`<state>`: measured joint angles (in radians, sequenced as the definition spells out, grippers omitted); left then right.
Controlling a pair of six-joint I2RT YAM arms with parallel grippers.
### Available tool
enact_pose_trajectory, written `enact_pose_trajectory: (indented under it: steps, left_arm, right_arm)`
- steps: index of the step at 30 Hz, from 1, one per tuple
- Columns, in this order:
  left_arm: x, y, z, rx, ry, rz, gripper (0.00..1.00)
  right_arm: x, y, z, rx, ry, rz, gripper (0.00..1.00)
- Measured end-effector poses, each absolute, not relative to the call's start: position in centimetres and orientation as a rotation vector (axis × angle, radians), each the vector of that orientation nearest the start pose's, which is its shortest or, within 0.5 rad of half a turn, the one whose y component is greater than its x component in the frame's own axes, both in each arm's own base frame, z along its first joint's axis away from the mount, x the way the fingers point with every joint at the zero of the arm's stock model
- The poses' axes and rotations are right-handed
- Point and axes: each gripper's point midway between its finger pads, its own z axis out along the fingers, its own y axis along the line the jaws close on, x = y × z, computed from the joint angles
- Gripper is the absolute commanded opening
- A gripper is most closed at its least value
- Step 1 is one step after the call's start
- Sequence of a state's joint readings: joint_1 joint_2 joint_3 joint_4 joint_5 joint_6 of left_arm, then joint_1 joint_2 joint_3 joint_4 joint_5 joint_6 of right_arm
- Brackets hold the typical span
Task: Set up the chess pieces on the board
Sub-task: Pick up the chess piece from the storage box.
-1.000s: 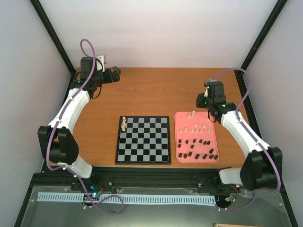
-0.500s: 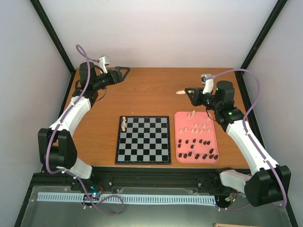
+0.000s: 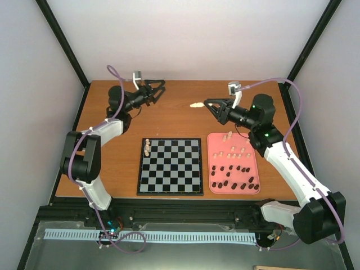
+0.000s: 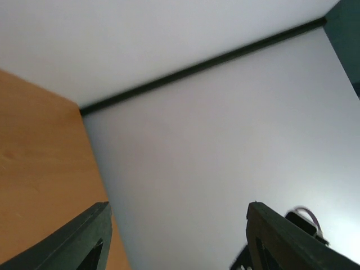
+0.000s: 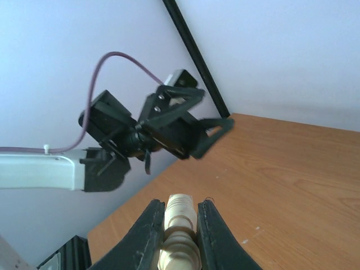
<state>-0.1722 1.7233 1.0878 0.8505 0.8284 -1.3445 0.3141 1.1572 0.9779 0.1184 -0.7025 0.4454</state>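
Note:
The board (image 3: 170, 166) lies flat at the table's middle front, with a few cream chess pieces (image 3: 147, 147) in its far left corner. Several more cream and dark pieces lie on the pink tray (image 3: 212, 160). My right gripper (image 3: 206, 104) hangs level over the back of the table, pointing left, shut on a cream piece (image 3: 196, 104). The right wrist view shows that cream piece (image 5: 180, 222) clamped between the two fingers (image 5: 147, 228). My left gripper (image 3: 156, 90) faces it from the left, open and empty. Mostly wall shows between its fingers (image 4: 93, 233) in the left wrist view.
The tray sits right of the board, cream pieces (image 3: 230, 151) at its far end and dark ones (image 3: 233, 177) nearer the front. Black frame posts (image 3: 64, 42) stand at the back corners. White walls close the table on three sides.
Both arms swung toward the middle of the table's back. The right gripper rose from over the tray and carried the cream piece left. The left jaws narrowed somewhat.

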Motion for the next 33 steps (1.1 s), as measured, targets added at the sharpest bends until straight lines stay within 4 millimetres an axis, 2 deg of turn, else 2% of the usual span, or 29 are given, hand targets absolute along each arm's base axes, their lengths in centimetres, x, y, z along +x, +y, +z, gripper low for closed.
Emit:
enact_pose_trajectory:
  steps: [2,5,12,15,23,33]
  left_arm:
    - [44.4,-22.7,31.3,-0.148,1.719,-1.845,0.67]
    - [43.0,-25.2,32.0,-0.108,1.727,-1.947,0.66]
    - [40.1,-28.5,33.8,-0.024,1.726,-2.051,0.61]
    - [39.4,-29.0,34.3,-0.005,1.726,-2.063,0.57]
    - [38.1,-29.0,36.2,0.036,1.693,-2.064,0.52]
    - [38.0,-29.7,35.5,0.022,1.729,-2.062,0.52]
  right_arm:
    - [31.8,23.0,36.0,-0.480,1.677,1.157,0.03]
    - [32.2,23.9,36.2,-0.494,1.676,1.168,0.03]
    - [33.3,25.2,36.2,-0.502,1.670,1.161,0.03]
    - [33.8,25.4,36.4,-0.499,1.662,1.141,0.03]
    - [34.7,25.0,36.8,-0.473,1.644,1.086,0.03]
    - [35.6,25.3,37.1,-0.469,1.629,1.074,0.03]
